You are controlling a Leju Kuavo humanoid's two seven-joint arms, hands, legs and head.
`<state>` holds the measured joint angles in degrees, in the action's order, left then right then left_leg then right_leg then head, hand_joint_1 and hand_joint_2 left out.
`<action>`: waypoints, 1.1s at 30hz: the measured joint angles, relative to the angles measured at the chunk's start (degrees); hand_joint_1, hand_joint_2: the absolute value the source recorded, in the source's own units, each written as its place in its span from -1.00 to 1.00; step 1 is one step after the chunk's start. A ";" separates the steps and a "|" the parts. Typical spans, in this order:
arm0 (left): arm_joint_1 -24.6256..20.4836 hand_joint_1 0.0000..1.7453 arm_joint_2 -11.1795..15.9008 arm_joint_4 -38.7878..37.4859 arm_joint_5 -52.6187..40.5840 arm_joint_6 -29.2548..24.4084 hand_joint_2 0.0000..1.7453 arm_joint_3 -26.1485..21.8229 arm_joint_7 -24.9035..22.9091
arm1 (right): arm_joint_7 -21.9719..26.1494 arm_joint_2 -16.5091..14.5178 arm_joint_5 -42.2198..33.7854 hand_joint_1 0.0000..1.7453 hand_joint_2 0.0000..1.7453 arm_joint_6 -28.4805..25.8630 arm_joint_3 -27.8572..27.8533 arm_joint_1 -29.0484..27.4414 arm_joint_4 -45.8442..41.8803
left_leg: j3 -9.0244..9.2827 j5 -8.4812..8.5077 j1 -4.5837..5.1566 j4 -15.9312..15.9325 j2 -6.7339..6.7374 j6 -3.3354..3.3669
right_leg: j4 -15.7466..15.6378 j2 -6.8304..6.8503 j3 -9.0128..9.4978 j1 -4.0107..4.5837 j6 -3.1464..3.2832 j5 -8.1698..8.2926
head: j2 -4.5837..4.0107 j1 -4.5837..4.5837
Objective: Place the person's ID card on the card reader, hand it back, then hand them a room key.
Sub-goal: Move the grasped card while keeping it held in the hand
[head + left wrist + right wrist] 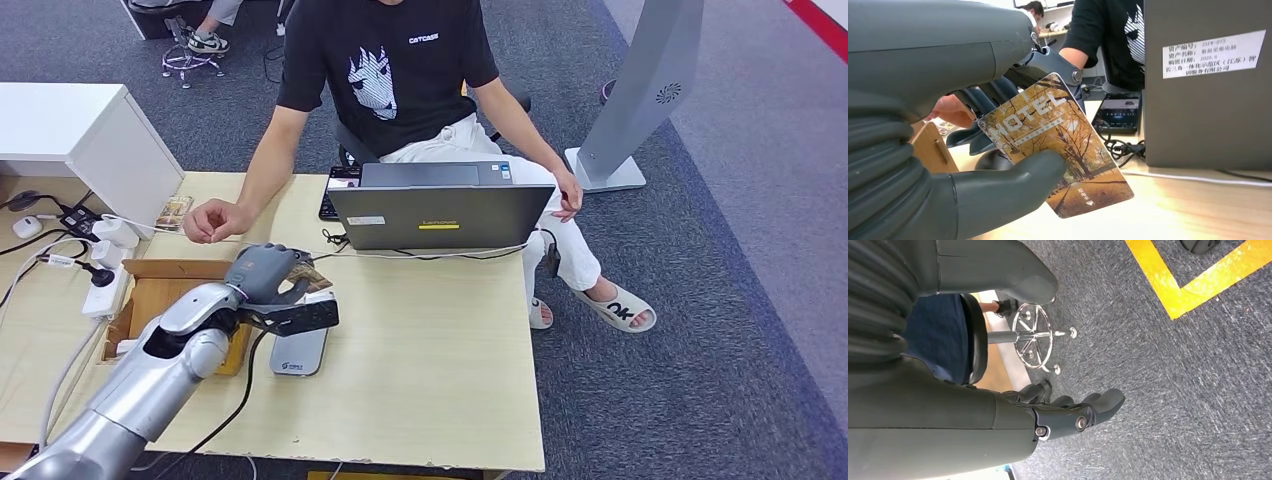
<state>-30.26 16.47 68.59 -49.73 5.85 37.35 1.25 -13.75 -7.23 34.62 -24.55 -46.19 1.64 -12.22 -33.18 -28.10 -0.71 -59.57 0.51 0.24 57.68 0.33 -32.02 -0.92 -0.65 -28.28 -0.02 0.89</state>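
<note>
My left hand holds the room key, a card printed with yellow autumn trees and the word HOTEL, pinched between my thumb on its face and the darker fingers behind it. The hand hangs above the wooden table, just over the far end of the grey card reader, which lies flat beside an open cardboard box. Across the table sits a person in a black shirt; one hand rests on the tabletop close in front of my left hand, the other sits beyond the far corner of a grey laptop whose lid back faces me. A white cable runs along the table on my side of the laptop. My right hand hangs over grey carpet, holding nothing, its fingers loosely curved and apart, near a chrome chair base and a yellow floor stripe
</note>
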 joint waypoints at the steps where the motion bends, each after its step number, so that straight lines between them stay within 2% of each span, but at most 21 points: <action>1: 0.00 1.00 0.14 0.02 0.09 0.05 1.00 0.21 0.00 | 0.00 -0.01 0.03 -1.00 1.00 0.00 -0.13 0.00 -0.01 | 0.00 0.00 0.00 0.00 0.00 0.00 | 0.00 0.00 0.00 0.00 0.00 0.00 | 0.00 0.01; 13: -0.05 1.00 1.02 0.15 1.34 0.57 1.00 1.20 0.09 | 0.03 -0.27 0.13 -1.00 1.00 -0.04 -0.80 0.00 -0.09 | 0.00 0.00 0.00 0.00 0.00 0.00 | 0.00 0.00 0.01 0.00 0.00 0.00 | 0.00 0.01; 18: 0.18 1.00 2.66 1.45 3.91 1.38 1.00 2.90 1.06 | 0.04 -0.34 0.31 -1.00 1.00 -0.47 -1.59 0.00 -0.10 | -0.01 0.00 0.00 0.00 0.00 0.00 | 0.00 0.00 0.01 0.00 0.00 0.00 | 0.00 0.01; 33: 5.54 1.00 6.89 6.44 4.27 0.04 1.00 6.85 1.99 | 0.04 -0.95 1.25 -1.00 1.00 -0.84 -3.68 0.01 -0.17 | -0.03 0.00 0.00 0.01 -0.01 0.00 | 0.00 0.02 0.00 0.00 0.00 0.00 | 0.00 0.00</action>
<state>-24.72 23.36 75.03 -45.45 5.90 44.20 3.23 -13.70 -8.19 35.87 -25.39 -49.87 1.65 -12.39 -33.21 -28.11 -0.71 -59.56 0.50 0.24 57.68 0.34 -32.03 -0.92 -0.65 -28.28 -0.02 0.89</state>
